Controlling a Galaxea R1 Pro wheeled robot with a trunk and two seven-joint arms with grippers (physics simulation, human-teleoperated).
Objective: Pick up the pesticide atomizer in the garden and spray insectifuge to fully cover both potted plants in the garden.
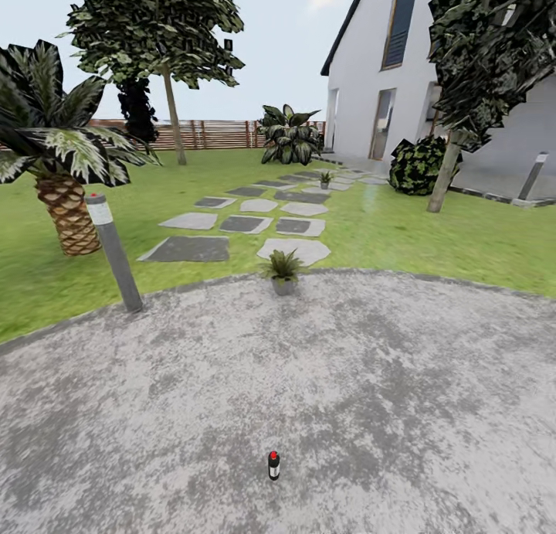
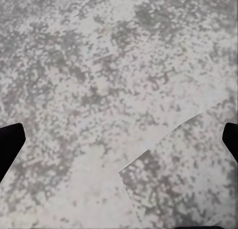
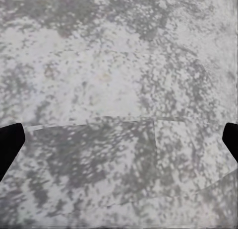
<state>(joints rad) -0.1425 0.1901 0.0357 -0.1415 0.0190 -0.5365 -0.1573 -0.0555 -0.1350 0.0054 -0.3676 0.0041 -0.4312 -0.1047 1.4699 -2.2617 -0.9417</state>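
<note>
While the head view takes in the garden, the pesticide atomizer (image 1: pixel 273 465) stands upright on the round paved patch (image 1: pixel 386 379), one potted plant (image 1: pixel 283 271) in its grey pot at the patch's far edge, another potted plant (image 1: pixel 325 180) far along the stepping stones (image 1: pixel 245 224). Left wrist view: left end effector (image 2: pixel 119 139) spread wide over speckled paving, nothing between its fingers. Right wrist view: right end effector (image 3: pixel 119 139) likewise spread, empty.
</note>
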